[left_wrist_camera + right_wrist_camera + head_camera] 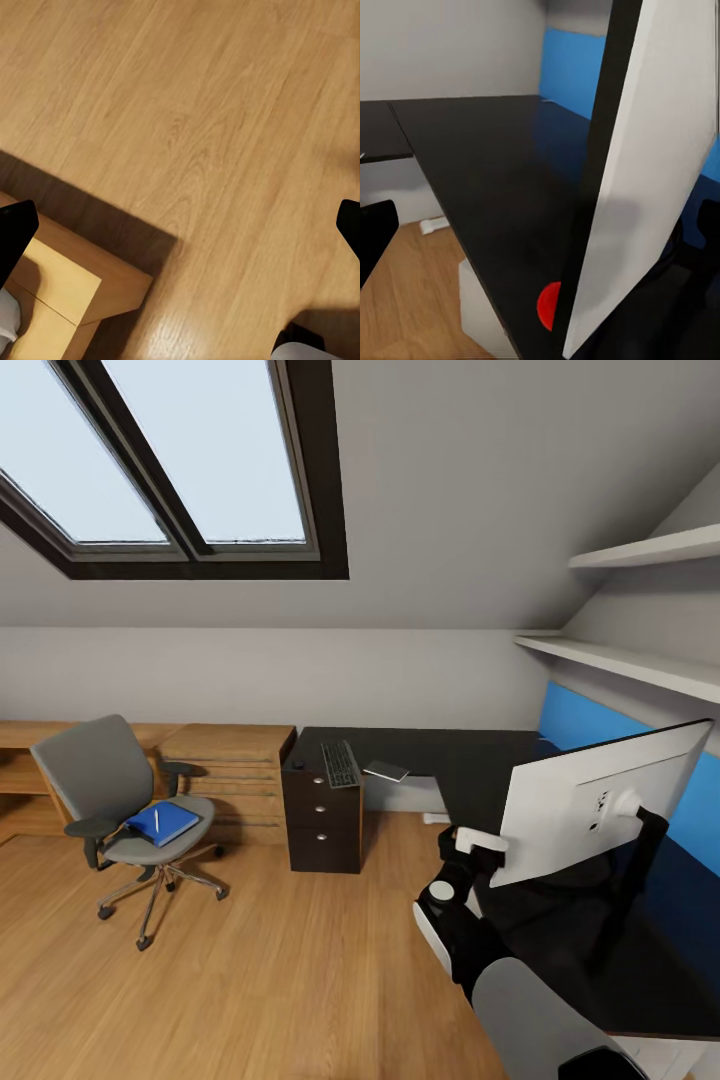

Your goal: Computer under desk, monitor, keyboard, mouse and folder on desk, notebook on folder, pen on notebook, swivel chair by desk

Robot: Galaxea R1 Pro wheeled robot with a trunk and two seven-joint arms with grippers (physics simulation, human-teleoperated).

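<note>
The white-backed monitor (590, 810) stands on the black desk (470, 760) at the right, on a black stand. My right gripper (540, 225) is open at the monitor's lower edge (645, 187), whose side lies between the dark fingers (375, 236). The grey swivel chair (110, 790) stands on the floor at the left, carrying the blue folder (165, 822) with a pen (156, 819) on it. The keyboard (340, 763) and a flat grey notebook-like item (387, 771) lie on the desk's far end. My left gripper (180, 225) hangs open over the floor.
A dark drawer unit (323, 820) stands under the desk's far end, beside a low wooden cabinet (235, 780). A white box (480, 315) sits under the desk. A light wooden furniture corner (67, 292) lies below my left gripper. Shelves (640, 660) run along the right wall.
</note>
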